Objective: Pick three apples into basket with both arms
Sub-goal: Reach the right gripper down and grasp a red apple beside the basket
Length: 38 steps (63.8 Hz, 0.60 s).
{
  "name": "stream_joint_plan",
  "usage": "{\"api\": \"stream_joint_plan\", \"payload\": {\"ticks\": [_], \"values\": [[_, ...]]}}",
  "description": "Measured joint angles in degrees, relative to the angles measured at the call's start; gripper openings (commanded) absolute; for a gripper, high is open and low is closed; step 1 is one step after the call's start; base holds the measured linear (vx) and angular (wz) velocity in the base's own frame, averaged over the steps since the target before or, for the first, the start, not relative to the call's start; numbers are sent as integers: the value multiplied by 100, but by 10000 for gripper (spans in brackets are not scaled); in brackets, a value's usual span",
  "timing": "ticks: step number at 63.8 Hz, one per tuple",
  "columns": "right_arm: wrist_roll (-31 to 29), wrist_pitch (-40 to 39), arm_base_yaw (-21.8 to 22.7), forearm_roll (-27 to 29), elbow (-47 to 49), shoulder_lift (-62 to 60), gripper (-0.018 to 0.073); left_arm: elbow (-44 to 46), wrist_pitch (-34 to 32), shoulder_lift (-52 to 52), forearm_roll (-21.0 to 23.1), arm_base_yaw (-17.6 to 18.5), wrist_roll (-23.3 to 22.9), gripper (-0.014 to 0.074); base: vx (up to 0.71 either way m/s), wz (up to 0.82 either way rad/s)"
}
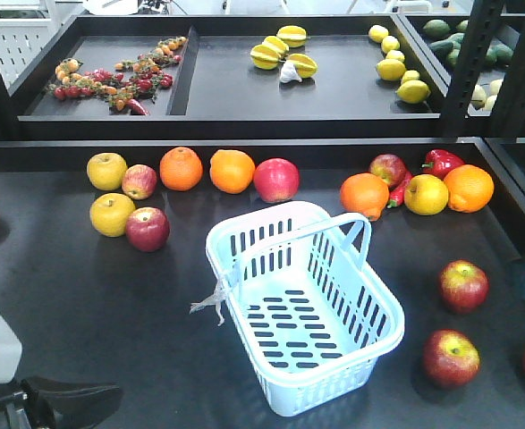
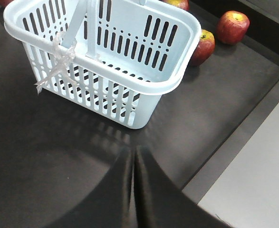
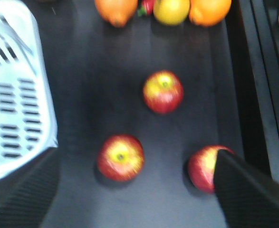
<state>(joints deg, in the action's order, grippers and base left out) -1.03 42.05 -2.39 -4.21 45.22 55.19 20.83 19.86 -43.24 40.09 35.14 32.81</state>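
While the basket (image 1: 271,241) stands empty in the middle of the dark bench (image 1: 110,313), the 3 apples lie on its right side, none of them touching it. The back apple (image 3: 163,91) sits alone, well apart from the other 2. The middle apple (image 3: 120,157) is just beside the basket wall. The edge apple (image 3: 203,168) is half hidden behind 1 black finger (image 3: 248,190).

Each apple looks round, firm and smooth, so I think it could roll or slip if pushed from only 1 side. It is likely a bit heavy for its size. The best place to take hold seems to be across the fat middle, with a finger on each side, not by the little stem.

Above them hangs the right claw (image 3: 136,156), spread wide and holding nothing, with the middle apple below the gap.

On the near side of the basket, the left claw (image 2: 133,154) has its 2 fingers pressed flat together, and it holds nothing too.

Farther back along the bench are oranges (image 1: 232,171), yellow apples (image 1: 107,170) and more red apples. Those are not the ones closest to the claws.
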Motion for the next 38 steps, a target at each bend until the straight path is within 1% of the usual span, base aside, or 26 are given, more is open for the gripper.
{"api": "stream_joint_plan", "payload": {"ticks": [17, 38], "values": [[-138, 448, 0, -68, 6, 1006, 700, 0, 0, 0, 0, 0, 0, -7, 0, 0], [-27, 415, 0, 41, 117, 2931, 686, 0, 0, 0, 0, 0, 0, -7, 0, 0]]}}
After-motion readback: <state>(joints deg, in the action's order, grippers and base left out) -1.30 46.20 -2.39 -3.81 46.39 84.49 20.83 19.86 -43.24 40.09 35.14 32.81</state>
